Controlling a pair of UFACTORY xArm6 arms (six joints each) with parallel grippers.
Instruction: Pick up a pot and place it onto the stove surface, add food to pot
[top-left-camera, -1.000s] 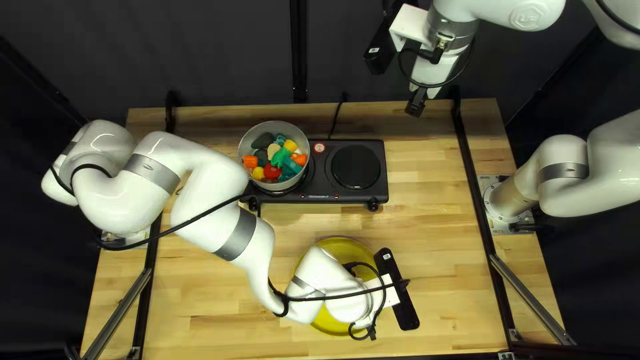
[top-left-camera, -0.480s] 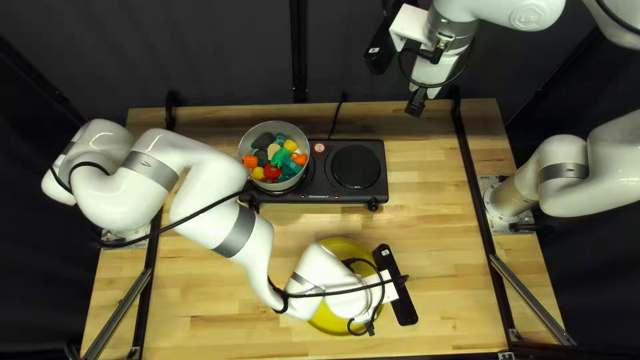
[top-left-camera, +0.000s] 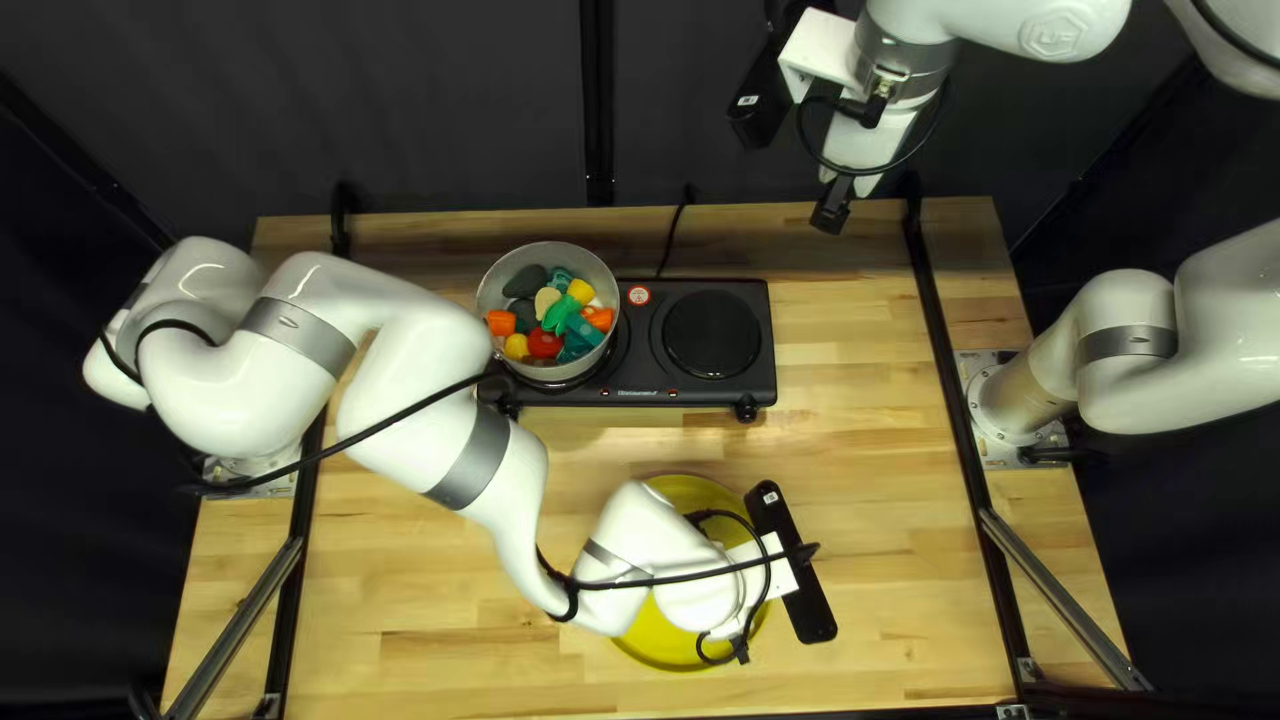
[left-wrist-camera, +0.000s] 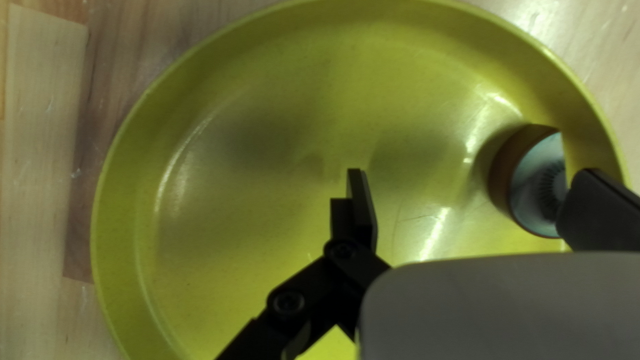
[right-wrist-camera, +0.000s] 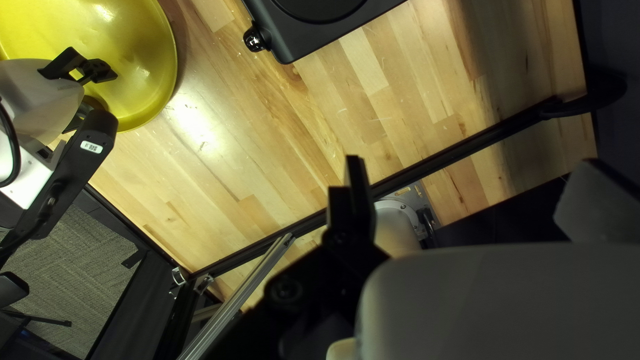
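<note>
Toward the table's [top-left-camera: 867, 534] far edge, the pot [top-left-camera: 550, 255] of toy food [top-left-camera: 559, 315] is carried by the hotplate's [top-left-camera: 646, 350] left end; by the near edge, a round piece [left-wrist-camera: 533, 183] is cupped in the yellow dish [top-left-camera: 656, 651]. The left gripper [top-left-camera: 736, 616] and right gripper [top-left-camera: 832, 211] are spread apart.

The left arm [top-left-camera: 427, 427], at the frame's left, is gleaming white with grey bands [top-left-camera: 471, 463] and black cables [top-left-camera: 400, 426]. The right arm [top-left-camera: 980, 16], upper right, is matching it, displaying a pale hexagonal marking [top-left-camera: 1054, 32] (rather dapper); its black claw [top-left-camera: 832, 211] is showing round screws [right-wrist-camera: 287, 289].
</note>
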